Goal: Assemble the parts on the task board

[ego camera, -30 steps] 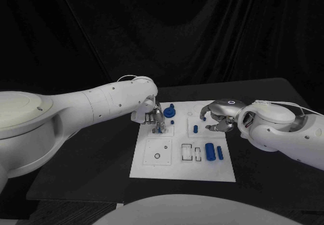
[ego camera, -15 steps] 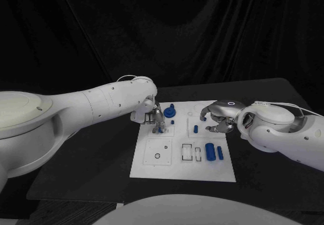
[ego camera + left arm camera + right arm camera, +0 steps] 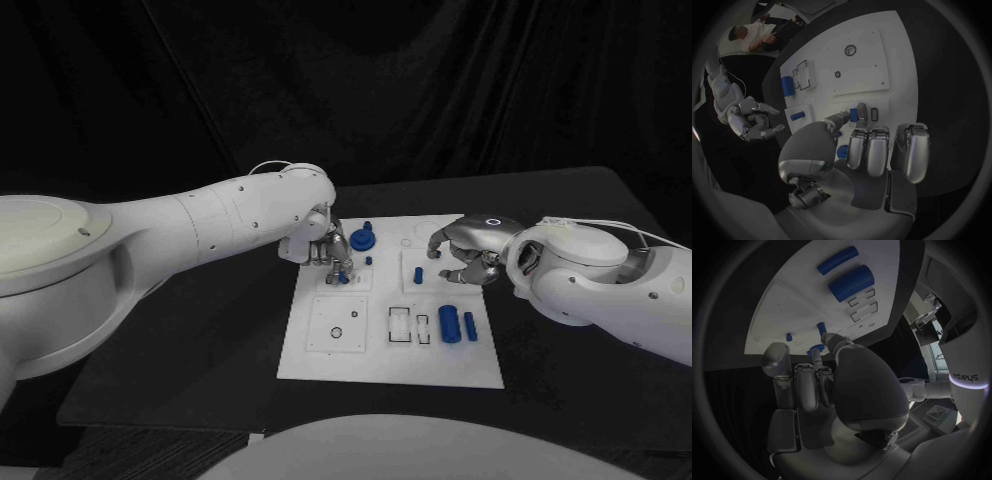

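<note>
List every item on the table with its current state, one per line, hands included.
White task board: flat on the black table.
Left hand: pinching a small blue part at the board.
Right hand: over the board's far right part, fingers curled, nothing visibly held.
Large blue cylinder: lying on its side.
Thin blue cylinder: lying beside the large one.
Short blue peg: on the board, free of both hands.

A black, matte rectangular table (image 3: 577,200) carries a flat white rectangular task board (image 3: 375,355), which lies near its middle, slightly askew.
</note>
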Tool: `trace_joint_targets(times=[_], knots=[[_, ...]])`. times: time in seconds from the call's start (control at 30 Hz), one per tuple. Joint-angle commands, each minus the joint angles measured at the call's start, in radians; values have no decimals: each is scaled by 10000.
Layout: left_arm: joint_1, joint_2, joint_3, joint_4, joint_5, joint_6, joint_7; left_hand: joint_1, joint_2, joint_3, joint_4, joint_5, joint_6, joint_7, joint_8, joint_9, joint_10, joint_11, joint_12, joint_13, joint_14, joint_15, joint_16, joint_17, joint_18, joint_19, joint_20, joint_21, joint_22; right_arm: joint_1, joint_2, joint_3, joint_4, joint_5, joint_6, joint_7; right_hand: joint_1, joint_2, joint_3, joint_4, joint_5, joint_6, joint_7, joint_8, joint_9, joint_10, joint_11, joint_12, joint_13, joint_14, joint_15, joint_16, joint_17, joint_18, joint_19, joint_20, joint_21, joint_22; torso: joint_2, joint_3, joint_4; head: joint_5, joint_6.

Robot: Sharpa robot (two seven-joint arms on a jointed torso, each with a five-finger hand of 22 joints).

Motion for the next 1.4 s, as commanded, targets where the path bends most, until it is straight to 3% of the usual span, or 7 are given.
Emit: trace_joint_targets(times=[0.03,0.53,0.73,0.77,0.97,1.4], knots=[[-24,13,6,3,10,-10,160,-207,-89,-44,226,-26,164,-1,-142,217,1079,-30,139,2649,1056,42,102,2644,96,426,45,-137,2464,-28,5,5,-1,-25,83,-170,224,112,231,-58,192,43,-7,217,-89,-7,68,-206,2020,439,8,-151,1963,-38,-48,-18,-172,1228,1,4,-12,9,0],[-42,20,6,-4,10,-89,263,-117,151,-18,335,61,218,-16,-229,277,1079,-37,139,2649,1056,42,102,2644,101,412,47,-161,2457,-55,22,5,-17,50,155,-178,229,116,261,-71,224,48,0,221,-102,-9,77,-205,2019,435,16,-155,1960,-38,-51,-11,-178,1228,2,-4,0,24,0],[-45,19,5,23,10,-173,434,360,329,255,74,1075,211,-5,-430,463,1079,-40,139,2649,1056,37,102,2644,109,388,39,-199,2448,-65,39,5,-46,347,208,-225,239,131,311,-92,279,58,9,229,-120,-12,95,-206,2018,430,28,-160,1955,-25,-84,0,-246,1213,0,4,-2,35,0],[-45,20,5,23,10,-182,455,360,329,255,74,1075,211,-5,-430,463,1079,-40,139,2649,1056,37,102,2644,109,388,39,-199,2448,-66,39,5,-49,365,212,-229,239,131,311,-92,279,58,9,229,-120,-12,95,-206,2018,430,28,-160,1955,-25,-84,0,-246,1213,0,5,-1,35,0],[-47,15,5,21,10,-223,604,783,428,745,-363,2069,224,38,-562,664,1079,-17,139,2649,1056,54,102,2644,117,365,44,-233,2439,-73,27,5,-57,424,233,-256,240,134,320,-96,286,61,12,231,-122,-9,99,-203,2020,424,31,-170,1948,-19,-97,2,-274,1206,-1,6,-3,32,0],[-50,-16,5,53,10,-306,871,1246,505,1456,-973,2311,314,78,-681,915,1079,8,139,2649,1056,71,102,2644,116,364,68,-228,2441,-84,26,5,-74,442,254,-280,238,136,345,-108,302,92,20,254,-128,-28,114,-212,2009,418,43,-177,1942,-12,-119,12,-318,1196,-5,4,-9,51,0]])
